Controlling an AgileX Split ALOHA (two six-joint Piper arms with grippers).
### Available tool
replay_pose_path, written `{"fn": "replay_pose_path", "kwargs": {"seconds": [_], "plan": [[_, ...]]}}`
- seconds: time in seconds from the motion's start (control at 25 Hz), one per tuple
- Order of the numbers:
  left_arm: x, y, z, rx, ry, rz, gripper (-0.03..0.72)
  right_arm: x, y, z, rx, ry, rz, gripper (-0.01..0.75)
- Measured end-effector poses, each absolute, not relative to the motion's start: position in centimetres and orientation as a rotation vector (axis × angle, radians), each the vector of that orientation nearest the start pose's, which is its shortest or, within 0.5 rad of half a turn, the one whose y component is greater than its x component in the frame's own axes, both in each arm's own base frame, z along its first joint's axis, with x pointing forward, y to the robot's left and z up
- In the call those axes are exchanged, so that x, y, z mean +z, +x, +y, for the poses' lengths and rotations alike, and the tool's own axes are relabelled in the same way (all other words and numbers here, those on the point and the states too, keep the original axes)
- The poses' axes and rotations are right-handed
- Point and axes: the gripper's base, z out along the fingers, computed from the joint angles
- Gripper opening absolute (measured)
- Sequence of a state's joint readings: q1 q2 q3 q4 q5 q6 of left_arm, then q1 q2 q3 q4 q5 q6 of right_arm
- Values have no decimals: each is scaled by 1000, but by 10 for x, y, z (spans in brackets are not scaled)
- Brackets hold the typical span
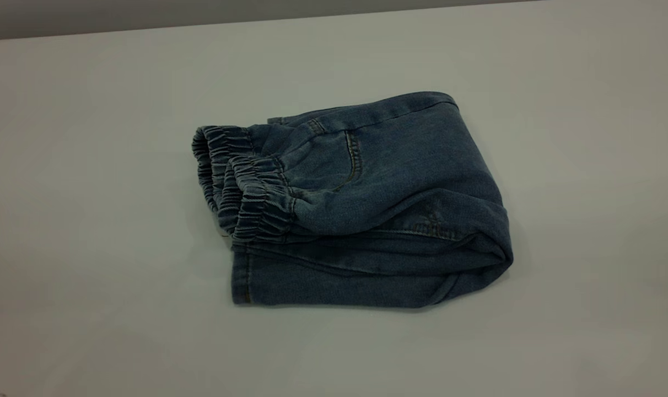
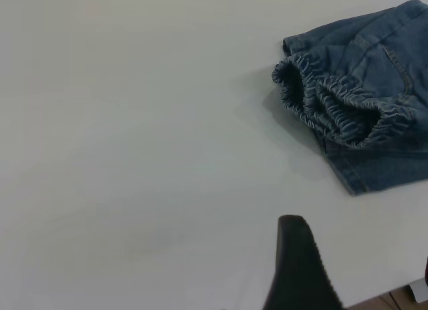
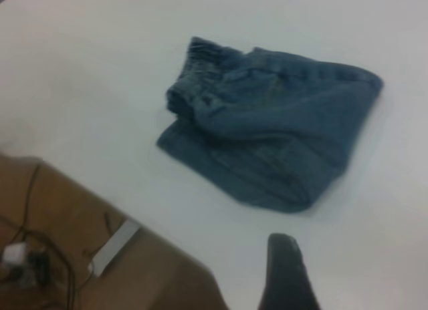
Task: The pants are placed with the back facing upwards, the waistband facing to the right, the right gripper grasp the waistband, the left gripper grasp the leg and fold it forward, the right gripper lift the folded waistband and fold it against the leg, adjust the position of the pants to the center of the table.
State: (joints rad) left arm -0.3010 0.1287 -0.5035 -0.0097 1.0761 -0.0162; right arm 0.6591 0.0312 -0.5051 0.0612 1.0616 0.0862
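Observation:
The pants (image 1: 378, 182) lie folded into a compact bundle near the middle of the table (image 1: 91, 220). The gathered waistband (image 1: 246, 193) points to the exterior view's left and rests on top of a leg (image 1: 312, 281), whose hem shows beneath it. A pocket seam faces up. Neither arm appears in the exterior view. My left gripper (image 2: 361, 246) hovers open over bare tabletop, well short of the waistband (image 2: 334, 106). My right gripper (image 3: 348, 256) is open near the table's edge, apart from the pants (image 3: 281, 129). Nothing is held.
The right wrist view shows the table's edge, with brown floor, cables (image 3: 27, 263) and a white bar (image 3: 114, 246) below it. A strip of floor (image 2: 394, 300) also shows past the table's edge in the left wrist view.

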Motion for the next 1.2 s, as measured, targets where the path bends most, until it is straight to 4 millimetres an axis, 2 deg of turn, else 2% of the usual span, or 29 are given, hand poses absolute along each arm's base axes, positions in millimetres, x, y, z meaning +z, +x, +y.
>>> {"fn": "replay_pose_path", "kwargs": {"seconds": [0.16, 0.28, 0.52, 0.68, 0.88, 1.2], "plan": [[276, 13, -5, -191, 311, 2169, 403, 279, -3, 4, 445, -455, 2050, 391], [276, 13, -4, -179, 294, 2173, 403, 279, -2, 5, 341, -275, 2069, 391], [276, 13, -2, -86, 115, 2182, 403, 279, -7, 5, 186, -10, 2048, 391], [277, 7, 0, -34, 29, 2144, 403, 280, -7, 5, 175, 23, 2047, 391], [277, -7, 0, -36, 26, 2063, 403, 280, -7, 5, 178, 22, 2048, 391], [277, -6, 0, -47, 52, 2061, 403, 280, -7, 5, 178, 23, 2048, 391]]}}
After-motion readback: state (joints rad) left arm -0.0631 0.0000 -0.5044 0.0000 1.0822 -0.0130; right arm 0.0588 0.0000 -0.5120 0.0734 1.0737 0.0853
